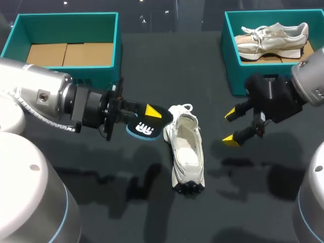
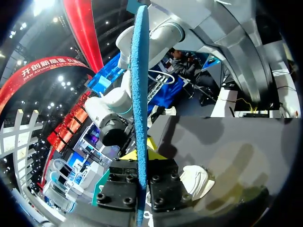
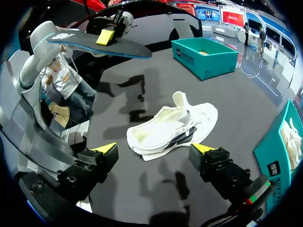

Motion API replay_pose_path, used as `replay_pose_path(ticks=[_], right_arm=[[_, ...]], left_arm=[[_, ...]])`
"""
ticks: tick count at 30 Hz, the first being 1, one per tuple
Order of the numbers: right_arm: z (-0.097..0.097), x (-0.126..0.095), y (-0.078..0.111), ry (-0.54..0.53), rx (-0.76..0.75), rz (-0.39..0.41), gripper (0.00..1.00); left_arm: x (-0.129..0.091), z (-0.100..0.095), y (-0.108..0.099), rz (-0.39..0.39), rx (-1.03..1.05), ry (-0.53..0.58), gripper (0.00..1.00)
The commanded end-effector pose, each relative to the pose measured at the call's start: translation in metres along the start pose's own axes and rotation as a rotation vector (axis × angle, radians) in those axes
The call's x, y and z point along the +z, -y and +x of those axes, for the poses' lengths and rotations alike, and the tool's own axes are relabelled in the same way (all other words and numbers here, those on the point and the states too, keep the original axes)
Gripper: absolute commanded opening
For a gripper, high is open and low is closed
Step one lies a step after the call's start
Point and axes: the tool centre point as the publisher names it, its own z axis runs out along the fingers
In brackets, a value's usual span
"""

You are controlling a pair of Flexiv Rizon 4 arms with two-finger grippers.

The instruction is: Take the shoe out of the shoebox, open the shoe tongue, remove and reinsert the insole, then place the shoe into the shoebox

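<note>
Head view: white shoe (image 1: 186,152) on the dark surface (image 1: 101,202), just below centre frame, opening upward and tongue end toward the upper edge. Appears upright on its sole in the right wrist view. Just beside its tongue end, at centre-left of the frame, dark insole (image 1: 146,129) with a white mark, lifted off the surface and clenched in the left claw (image 1: 144,121). Seen edge-on between both fingers in the left wrist view, so a firm pinch from two sides. Right claw (image 1: 232,127) at centre-right, released, fingers spread wide, holding nothing, near the shoe but apart from it. Teal shoebox (image 1: 66,20) at upper left, only cardboard inside. Second teal box (image 1: 233,55) at upper right, with another shoe (image 1: 273,35) lying in it.

Step in hand, by judgement: insole out, reinsertion next.
- Steady the shoe first with the free right claw, at the heel or collar, and keep it upright.
- Keep the tongue pulled forward and clear of the opening.
- Turn the insole flat, printed face up, narrow end leading.
- Feed along the shoe's length at a shallow angle, not straight down.
- Release only once the heel end sits inside the collar, then press flat.

Likely risk: shoe sliding or rolling on the smooth surface if pushed unsupported.
</note>
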Motion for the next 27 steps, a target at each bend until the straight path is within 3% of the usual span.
replay_pose_path(ticks=[1, 7, 9, 15, 22, 27], right_arm=[[0.008, -0.005, -0.006, 0.051, 0.004, 0.036, 1.0], [0.008, -0.005, -0.006, 0.051, 0.004, 0.036, 1.0], [0.014, -0.008, -0.009, 0.119, -0.065, 0.066, 1.0], [0.028, 0.015, 0.006, 0.227, -0.128, 0.134, 1.0], [0.027, 0.033, 0.021, 0.252, -0.137, 0.136, 1.0], [0.023, 0.04, 0.026, 0.23, -0.129, 0.134, 1.0]], left_arm=[[-0.001, 0.001, 0.001, -0.002, 0.001, 0.0, 0.0], [-0.001, 0.001, 0.001, -0.002, 0.001, 0.0, 0.0], [0.002, 0.003, 0.004, -0.003, -0.001, -0.006, 0.0], [0.015, 0.03, 0.018, 0.016, -0.099, 0.0, 0.0], [0.034, 0.062, 0.015, 0.023, -0.138, -0.02, 0.0], [0.044, 0.075, 0.011, 0.025, -0.149, -0.024, 0.0]])
